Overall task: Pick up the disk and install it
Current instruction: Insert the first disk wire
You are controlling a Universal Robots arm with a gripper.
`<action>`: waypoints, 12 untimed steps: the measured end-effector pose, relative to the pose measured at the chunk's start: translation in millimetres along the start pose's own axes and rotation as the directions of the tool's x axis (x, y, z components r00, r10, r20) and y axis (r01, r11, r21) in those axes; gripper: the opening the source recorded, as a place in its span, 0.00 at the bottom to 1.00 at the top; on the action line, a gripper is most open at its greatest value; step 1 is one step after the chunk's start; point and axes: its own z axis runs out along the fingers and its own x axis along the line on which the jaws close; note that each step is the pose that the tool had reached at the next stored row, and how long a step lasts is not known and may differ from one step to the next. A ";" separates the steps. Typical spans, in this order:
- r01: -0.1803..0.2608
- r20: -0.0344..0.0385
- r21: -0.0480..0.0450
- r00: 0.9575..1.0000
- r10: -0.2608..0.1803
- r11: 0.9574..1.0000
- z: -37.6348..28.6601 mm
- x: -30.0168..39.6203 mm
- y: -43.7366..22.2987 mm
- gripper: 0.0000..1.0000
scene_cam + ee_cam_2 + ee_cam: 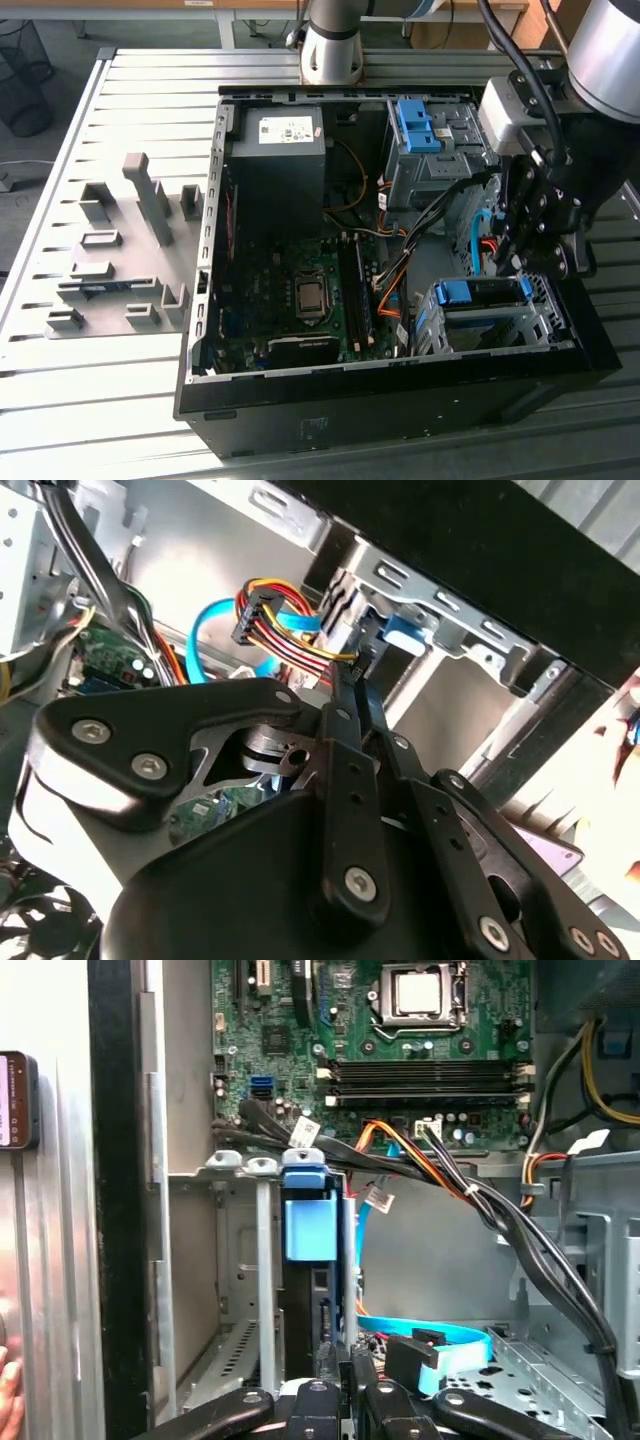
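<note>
Inside the metal cage, the black hand (pixel 362 695) pinches shut, empty, beside the blue-railed disk (pixel 309 1222).

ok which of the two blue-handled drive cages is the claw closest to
The front drive cage, by the case's near edge; the claw hangs just above it. The rear drive cage stands farther back.

Arm lowered into the open case, fingers pressed together

In the exterior view the silver arm comes in from the exterior view's upper right, its black wrist bent downward so the gripper (pixel 522 262) points down. A grey camera block sits on the wrist just above the gripper. In the second wrist view the gripper (pixel 355 675) shows two thin black fingers (pixel 345 695) lying side by side, touching, with nothing between them; its bolted black linkage plates spread out behind them.
</note>
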 end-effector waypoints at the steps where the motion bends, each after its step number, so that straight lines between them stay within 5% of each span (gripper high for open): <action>1: 0.003 0.000 0.001 1.000 -0.003 1.000 0.2 0.5 0.7 0.16; 6: 0.006 0.002 0.007 1.000 -0.006 1.000 2.3 1.5 3.3 0.16; 12: 0.004 0.002 0.026 1.000 -0.004 1.000 3.8 1.7 6.3 0.16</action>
